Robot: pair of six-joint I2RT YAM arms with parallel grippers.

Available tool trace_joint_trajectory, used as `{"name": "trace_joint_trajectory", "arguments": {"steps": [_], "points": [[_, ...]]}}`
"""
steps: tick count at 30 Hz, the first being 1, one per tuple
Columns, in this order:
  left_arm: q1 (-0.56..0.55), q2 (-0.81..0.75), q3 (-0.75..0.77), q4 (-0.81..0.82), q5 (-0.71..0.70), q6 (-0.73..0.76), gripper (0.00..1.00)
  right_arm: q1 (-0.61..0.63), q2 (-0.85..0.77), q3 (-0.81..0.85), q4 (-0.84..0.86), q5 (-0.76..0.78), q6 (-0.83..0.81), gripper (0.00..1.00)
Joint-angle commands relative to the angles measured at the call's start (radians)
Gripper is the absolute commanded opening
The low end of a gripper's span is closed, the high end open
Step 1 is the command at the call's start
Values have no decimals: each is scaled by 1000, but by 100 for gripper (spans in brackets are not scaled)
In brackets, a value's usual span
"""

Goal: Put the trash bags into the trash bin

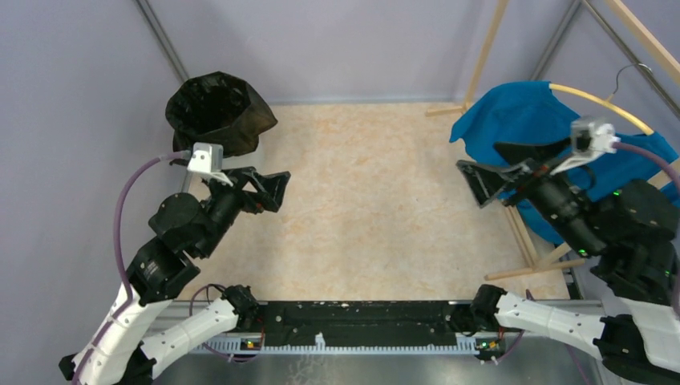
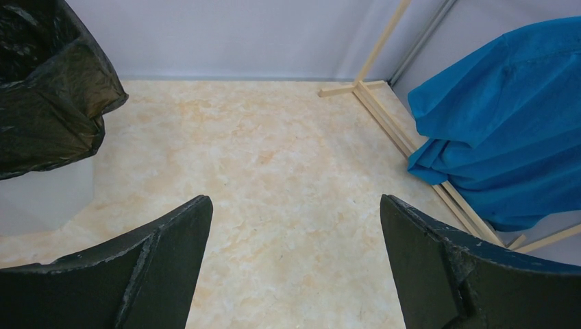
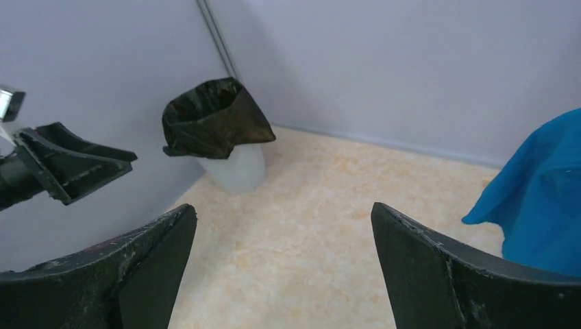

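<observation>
The glossy black trash bag [image 1: 215, 111] is draped over the rim of the translucent white trash bin [image 3: 236, 168] at the back left, its mouth open upward. It also shows in the left wrist view [image 2: 48, 103] and the right wrist view [image 3: 212, 120]. The bin's white wall shows below the bag in the left wrist view [image 2: 44, 199]. My left gripper [image 1: 277, 191] is open and empty, just in front of and right of the bin. My right gripper [image 1: 479, 183] is open and empty at the right, in front of the blue shirt.
A blue T-shirt [image 1: 529, 120] hangs on a wooden rack [image 1: 489, 48] at the back right, with a hanger [image 1: 597, 100]; it also shows in the left wrist view [image 2: 507, 116]. The marbled beige floor [image 1: 369, 200] lies between the arms. Grey walls enclose the space.
</observation>
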Motion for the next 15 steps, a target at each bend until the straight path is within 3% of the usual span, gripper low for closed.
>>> {"name": "trace_joint_trajectory", "arguments": {"steps": [1, 15], "points": [[-3, 32, 46, 78, -18, -25, 98, -4, -51, 53, -29, 22, -102, 99], [-3, 30, 74, 73, -50, -66, 98, -2, -131, -18, 21, 46, -134, 99]]}}
